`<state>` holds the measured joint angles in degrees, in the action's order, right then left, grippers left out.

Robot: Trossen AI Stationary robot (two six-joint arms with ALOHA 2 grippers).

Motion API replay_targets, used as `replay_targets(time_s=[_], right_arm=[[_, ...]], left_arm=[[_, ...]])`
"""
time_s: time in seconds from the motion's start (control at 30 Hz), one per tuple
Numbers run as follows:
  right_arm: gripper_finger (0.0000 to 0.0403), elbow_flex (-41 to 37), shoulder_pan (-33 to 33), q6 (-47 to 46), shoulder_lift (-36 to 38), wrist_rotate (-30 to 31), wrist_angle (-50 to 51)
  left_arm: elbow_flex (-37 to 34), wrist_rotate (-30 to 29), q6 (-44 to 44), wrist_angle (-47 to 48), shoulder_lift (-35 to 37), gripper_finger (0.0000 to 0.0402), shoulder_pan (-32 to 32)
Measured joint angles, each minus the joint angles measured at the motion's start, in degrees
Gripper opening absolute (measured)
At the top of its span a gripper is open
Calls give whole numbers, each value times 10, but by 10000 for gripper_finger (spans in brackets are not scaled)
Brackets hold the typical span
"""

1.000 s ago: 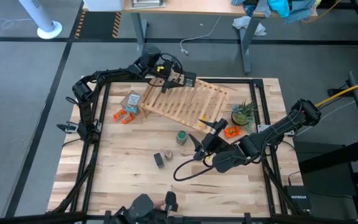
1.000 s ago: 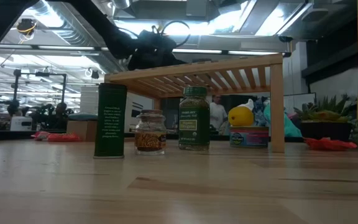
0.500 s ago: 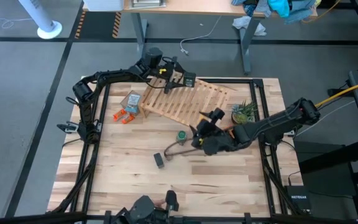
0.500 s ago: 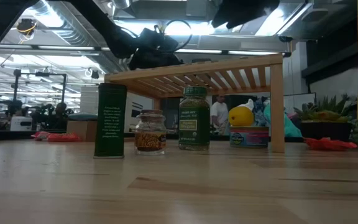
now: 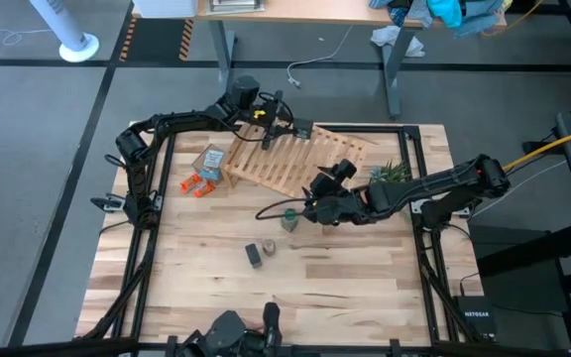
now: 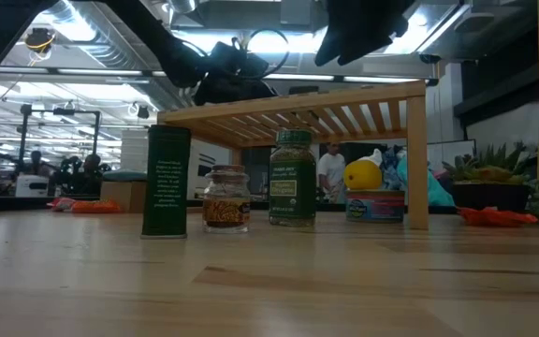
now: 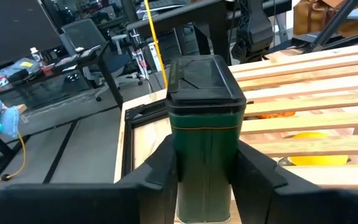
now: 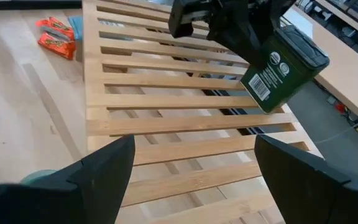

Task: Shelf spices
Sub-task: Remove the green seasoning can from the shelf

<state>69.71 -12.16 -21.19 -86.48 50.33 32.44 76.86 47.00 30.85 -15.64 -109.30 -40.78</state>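
The left claw (image 7: 202,171) is clamped on a dark green square tin (image 7: 204,134), one finger (image 7: 163,165) pressed against each side wall, and holds it upright over the slats at the far corner of the shelf (image 5: 295,159); the right wrist view shows the same tin (image 8: 283,65) in that claw (image 8: 229,22), tilted there, above the bars. Whether the tin's base touches the slats cannot be determined. The right claw (image 8: 188,165) is spread wide and holds nothing; it hangs above the near edge of the shelf, well above and to one side of the green round jar (image 5: 288,218). Readable markings: a barcode and two round seals on the dark green side of the held tin; the lettering beside them is too small to read. In the low view, a second dark square tin (image 6: 167,181) carries pale text that cannot be made out, the small clear glass jar (image 6: 225,197) shows dark contents, and the green jar (image 6: 292,178) bears a pale label with illegible print; all three stand upright on the table (image 6: 269,281) in front of the shelf (image 6: 293,108). From above, the two smaller jars appear only as small dark shapes. The right claw (image 6: 358,28) is cut off at the top of the low view.
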Motion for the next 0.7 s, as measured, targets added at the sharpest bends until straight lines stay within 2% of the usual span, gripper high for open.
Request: replay_targets(time_s=[0.17, 0.4, 0.6, 0.7], right_arm=[[337, 0, -2, -15, 0, 0, 32], [337, 0, -2, -112, 0, 1, 133], [337, 0, -2, -193, 0, 1, 208], [337, 0, -2, -211, 0, 2, 228]], left_arm=[[0, 0, -3, 0, 0, 101, -7], [-1, -5, -40, 3, 11, 101, -16], [-1, -4, -78, 13, 58, 101, -25], [-1, -6, -71, 62, 97, 101, -25]])
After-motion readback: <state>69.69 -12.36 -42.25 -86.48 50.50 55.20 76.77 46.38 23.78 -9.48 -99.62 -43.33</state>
